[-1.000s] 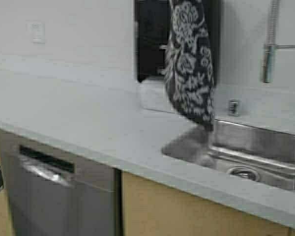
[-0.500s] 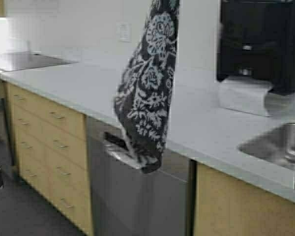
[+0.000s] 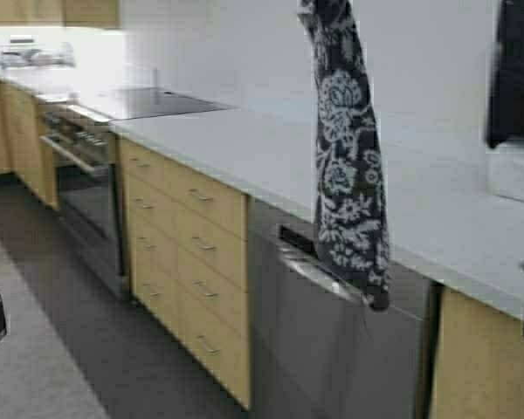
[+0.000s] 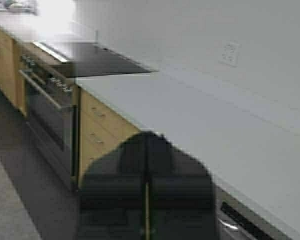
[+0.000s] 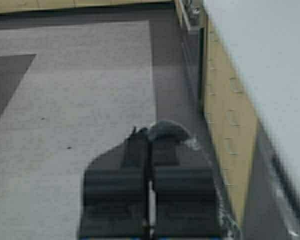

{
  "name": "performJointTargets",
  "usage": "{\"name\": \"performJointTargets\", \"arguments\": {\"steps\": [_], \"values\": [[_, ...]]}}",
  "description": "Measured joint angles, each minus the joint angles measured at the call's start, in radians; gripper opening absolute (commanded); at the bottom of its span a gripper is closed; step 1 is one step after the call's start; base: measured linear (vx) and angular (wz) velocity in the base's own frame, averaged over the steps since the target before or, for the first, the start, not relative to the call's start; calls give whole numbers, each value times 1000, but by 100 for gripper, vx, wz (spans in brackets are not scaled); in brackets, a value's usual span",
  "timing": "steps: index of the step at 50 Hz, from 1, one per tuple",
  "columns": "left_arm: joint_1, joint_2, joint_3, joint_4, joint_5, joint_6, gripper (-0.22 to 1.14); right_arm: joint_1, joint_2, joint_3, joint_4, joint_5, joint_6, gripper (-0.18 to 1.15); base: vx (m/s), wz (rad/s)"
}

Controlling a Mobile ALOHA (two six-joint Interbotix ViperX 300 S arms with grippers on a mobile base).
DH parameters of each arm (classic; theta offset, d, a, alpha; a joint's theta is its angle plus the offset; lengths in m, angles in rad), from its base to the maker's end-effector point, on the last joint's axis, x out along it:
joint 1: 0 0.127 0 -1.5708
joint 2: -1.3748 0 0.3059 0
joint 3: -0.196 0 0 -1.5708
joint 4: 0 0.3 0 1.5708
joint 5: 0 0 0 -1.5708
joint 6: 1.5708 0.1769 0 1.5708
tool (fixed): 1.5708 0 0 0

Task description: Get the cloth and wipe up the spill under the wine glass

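Observation:
The cloth [image 3: 349,175], dark grey-black with a white paisley print, hangs straight down from the top edge of the high view in front of the counter. Its lower end dangles before the dishwasher [image 3: 332,349]. In the right wrist view my right gripper [image 5: 149,142] is shut, with a grey bunch of the cloth [image 5: 167,131] pinched at its tips, above the floor. My left gripper [image 4: 146,137] is shut and empty, held before the counter edge. Neither gripper shows in the high view. The wine glass and the spill are out of view.
A long grey countertop [image 3: 244,148] runs from near right to far left, over wooden drawers [image 3: 188,253]. A black cooktop [image 3: 148,103] and an oven [image 3: 87,192] stand farther left. A black paper towel dispenser [image 3: 515,78] is at the right edge. Grey floor [image 3: 52,349] lies left.
The robot has turned to the left: the sink has left view, the dispenser has shifted to the right edge, and the drawers, oven and cooktop have come in. The cloth swings.

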Motion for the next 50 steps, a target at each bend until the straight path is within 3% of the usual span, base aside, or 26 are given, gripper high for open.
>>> {"name": "performJointTargets", "arguments": {"steps": [50], "values": [[0,0,0,0,0,-2,2,3,6,20,-2,-97,-6,6,-3,43]]}}
